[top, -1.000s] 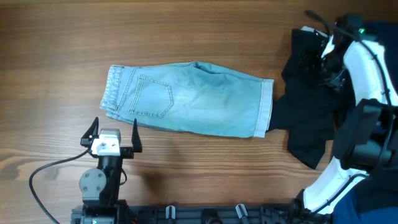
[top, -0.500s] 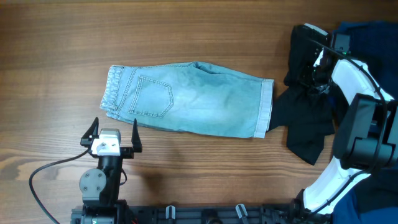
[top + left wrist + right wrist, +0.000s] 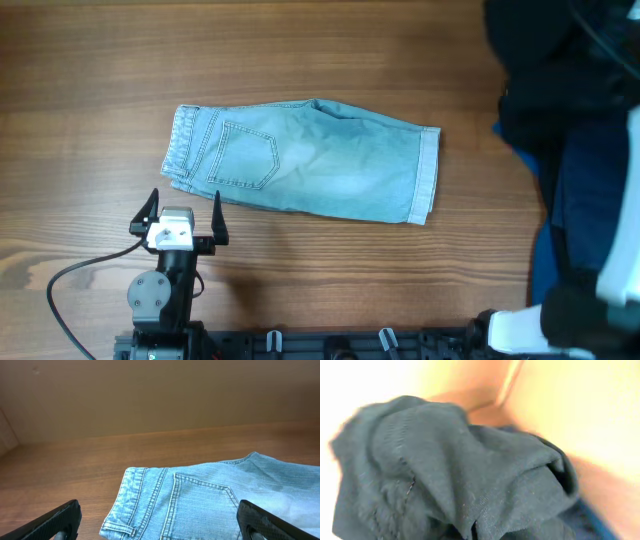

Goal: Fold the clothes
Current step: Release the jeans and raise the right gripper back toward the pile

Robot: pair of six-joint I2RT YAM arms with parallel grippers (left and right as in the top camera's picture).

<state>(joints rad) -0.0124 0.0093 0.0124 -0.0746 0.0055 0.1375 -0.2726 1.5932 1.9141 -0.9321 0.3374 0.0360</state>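
Observation:
The clothes, a pair of light-blue denim shorts (image 3: 300, 160), lie flat on the wooden table, folded leg over leg, with the waistband to the left. My left gripper (image 3: 184, 200) hovers just in front of the waistband corner. It is open, and in the left wrist view its fingers (image 3: 55, 522) straddle the waistband and pocket of the shorts (image 3: 210, 505) without touching them. My right gripper is buried in a bunched black garment (image 3: 450, 460) that fills its wrist view. That garment (image 3: 560, 70) hangs lifted at the far right, clear of the table.
Dark-blue fabric (image 3: 590, 200) lies at the right edge under the raised right arm (image 3: 625, 270), and a strip of it (image 3: 590, 520) shows in the right wrist view. A black cable (image 3: 70, 285) runs along the table by the left arm's base.
The right gripper has shut on the black garment and lifted it off the table, up toward the camera. The shorts and the left arm have not moved.

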